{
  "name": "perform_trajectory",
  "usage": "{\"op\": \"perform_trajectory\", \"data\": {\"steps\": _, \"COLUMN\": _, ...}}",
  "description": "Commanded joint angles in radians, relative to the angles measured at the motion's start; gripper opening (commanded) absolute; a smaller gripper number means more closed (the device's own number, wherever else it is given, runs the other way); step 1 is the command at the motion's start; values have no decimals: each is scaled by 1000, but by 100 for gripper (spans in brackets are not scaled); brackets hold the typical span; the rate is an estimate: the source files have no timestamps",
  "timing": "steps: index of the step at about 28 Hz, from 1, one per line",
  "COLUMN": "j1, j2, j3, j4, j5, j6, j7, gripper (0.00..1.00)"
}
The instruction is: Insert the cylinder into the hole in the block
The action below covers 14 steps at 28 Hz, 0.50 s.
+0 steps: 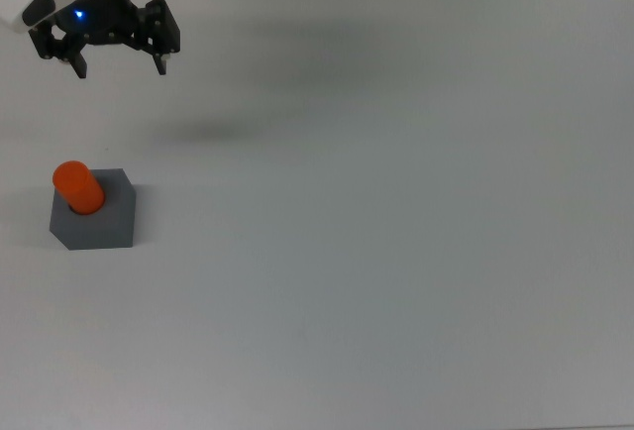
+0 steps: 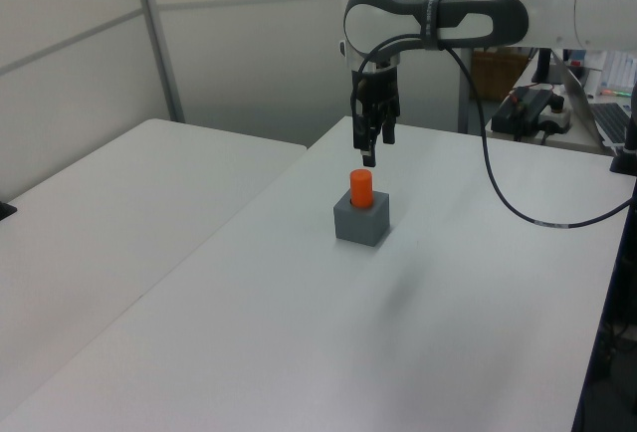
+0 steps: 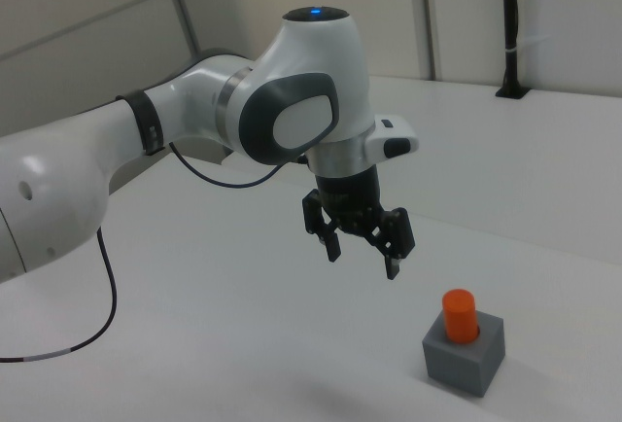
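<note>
I read the task as done: the cylinder (image 1: 77, 186) stands upright in the block (image 1: 97, 222), its lower end sunk in the hole, at the left edge of the top view. In the right view the pair sits at lower right; in the left view, at centre. The hole itself I cannot see, since the cylinder fills it.

The gripper (image 1: 117, 57) hangs in the air at the upper left of the top view, fingers spread wide with nothing between them, well apart from the cylinder. I take that as a release posture: fingers parted so the part stays seated, arm lifted clear so nothing knocks it. In the right view the gripper (image 3: 362, 247) is above and to the side of the block (image 3: 466, 355).

The cylinder (image 3: 459, 314) is bright orange-red, smooth, with a flat round top, narrower than the matte grey block. It looks plumb in all views, with grey top face visible around its base.
</note>
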Motion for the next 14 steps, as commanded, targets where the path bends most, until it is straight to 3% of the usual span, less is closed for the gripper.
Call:
{"op": "perform_trajectory", "data": {"steps": 1, "j1": 11, "j2": -1, "j3": -1, "j4": 7, "j5": -12, "j6": -28, "j7": 24, "gripper": 100}}
{"op": "perform_trajectory", "data": {"steps": 14, "j1": 34, "j2": -2, "j3": -1, "j4": 7, "j5": -12, "j6": -30, "j7": 81, "gripper": 100}}
